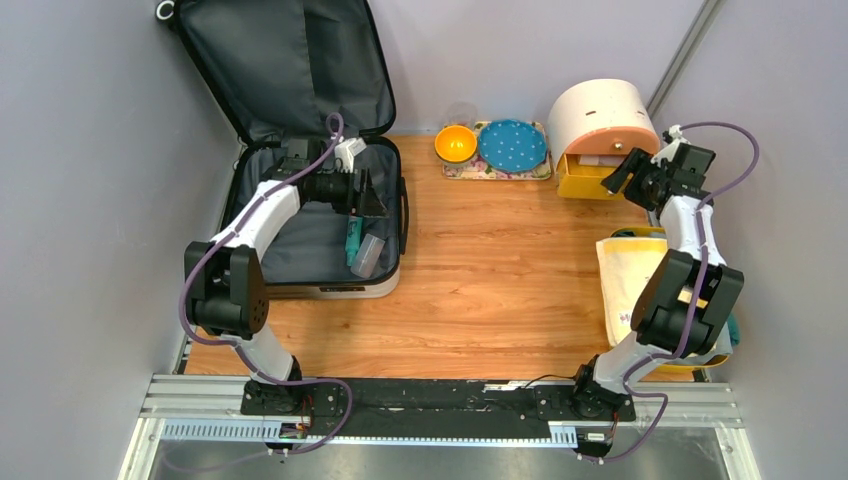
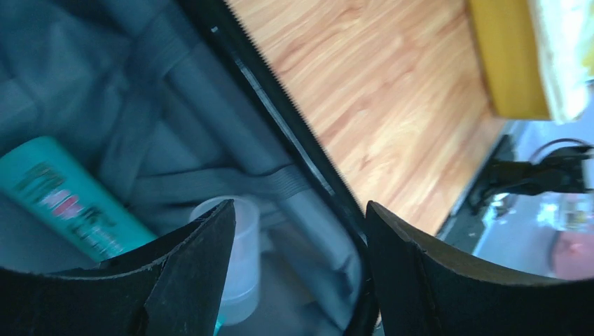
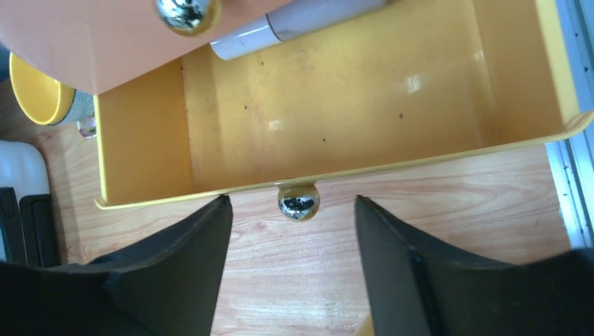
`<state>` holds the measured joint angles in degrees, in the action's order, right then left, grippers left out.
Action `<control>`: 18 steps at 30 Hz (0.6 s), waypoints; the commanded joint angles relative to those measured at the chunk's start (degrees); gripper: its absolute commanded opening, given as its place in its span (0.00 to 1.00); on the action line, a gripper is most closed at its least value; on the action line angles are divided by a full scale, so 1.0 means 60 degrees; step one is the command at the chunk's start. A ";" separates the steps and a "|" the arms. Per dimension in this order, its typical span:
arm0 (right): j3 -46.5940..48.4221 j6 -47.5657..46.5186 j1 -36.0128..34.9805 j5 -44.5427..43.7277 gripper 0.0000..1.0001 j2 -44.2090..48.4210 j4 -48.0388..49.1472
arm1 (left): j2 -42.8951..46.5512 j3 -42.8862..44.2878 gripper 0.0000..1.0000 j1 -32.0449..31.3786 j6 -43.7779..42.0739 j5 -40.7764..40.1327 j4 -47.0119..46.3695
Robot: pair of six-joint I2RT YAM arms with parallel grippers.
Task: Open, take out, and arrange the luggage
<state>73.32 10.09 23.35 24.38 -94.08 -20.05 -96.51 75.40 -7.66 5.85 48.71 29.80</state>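
At the lower edge of the top view, both arm bases are seen bolted to a black rail. At the lower right, a cream cloth (image 1: pixel 628 275) is seen lying on a yellow bin (image 2: pixel 508 63).

The luggage (image 1: pixel 345 290) is laid open on the bench (image 1: pixel 490 260) at the left of the frame, and its lid is stood up against the back wall. Inside the grey-lined lower half, by the right-hand rim, a teal tube (image 1: pixel 353 238) and a translucent cup (image 1: pixel 368 255) are placed just beside each other. The left fingers (image 2: pixel 189 273) are held apart above the cup, and nothing is gripped.

At the upper right, the right fingers (image 3: pixel 175 266) are spread before the open yellow drawer (image 3: pixel 336 91) of a round cream-and-orange box (image 1: pixel 600 115). The drawer's chrome knob (image 3: pixel 299 201) is seen in the gap between them, touched by neither. A white cylinder (image 3: pixel 294 21) is seen at the drawer's back.

Left of the box, along the far edge, a yellow bowl (image 1: pixel 455 143) and a blue dotted plate (image 1: pixel 512 145) are set on a patterned mat (image 1: pixel 497 174).
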 commanded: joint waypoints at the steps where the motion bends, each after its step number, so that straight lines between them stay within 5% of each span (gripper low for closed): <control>1: 0.0627 -0.0333 0.0034 0.0097 0.71 0.0562 0.0091 | 0.0133 0.0618 0.74 0.0076 -0.2247 -0.2093 0.1901; 6: 0.0686 -0.0742 0.0033 0.0228 0.75 0.0885 -0.0202 | 0.0235 0.0179 0.66 0.0046 -0.3025 -0.1878 0.2665; 18: 0.0905 -0.0861 -0.0040 0.1122 0.82 0.1515 -0.0364 | -0.0511 -0.0217 0.70 -0.0436 -0.3127 -0.2170 0.2767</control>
<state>76.05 5.89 23.33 27.86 -88.07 -22.44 -98.61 75.24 -8.67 -9.98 36.56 45.54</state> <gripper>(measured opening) 0.819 0.695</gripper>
